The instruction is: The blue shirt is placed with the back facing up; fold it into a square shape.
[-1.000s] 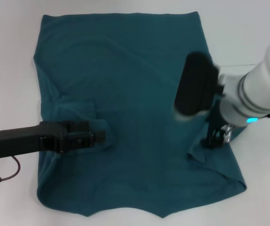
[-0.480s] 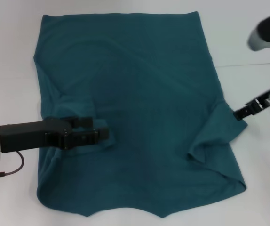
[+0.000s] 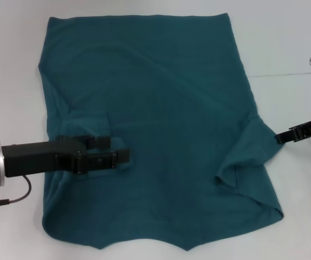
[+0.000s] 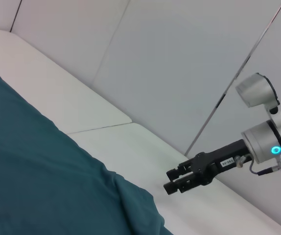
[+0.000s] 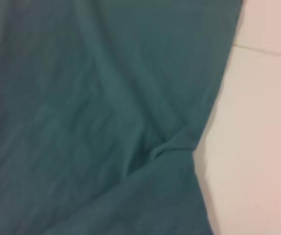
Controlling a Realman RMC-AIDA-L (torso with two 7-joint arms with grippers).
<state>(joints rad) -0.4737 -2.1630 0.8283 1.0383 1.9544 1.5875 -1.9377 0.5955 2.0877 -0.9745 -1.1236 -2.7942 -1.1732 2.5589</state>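
The blue shirt (image 3: 155,124) lies spread on the white worktop (image 3: 296,43), both sleeves folded in over the body

The left gripper (image 3: 120,156) lies low over the folded left sleeve, its dark fingers (image 3: 104,140) set wide apart with cloth bunched beneath them; they do not pinch the fabric. The right gripper (image 3: 281,137) hangs just off the shirt's right edge beside the folded right sleeve, over bare worktop; in the left wrist view its fingers (image 4: 175,172) stand wide apart, holding nothing. The right wrist view shows the shirt's creased edge against the worktop
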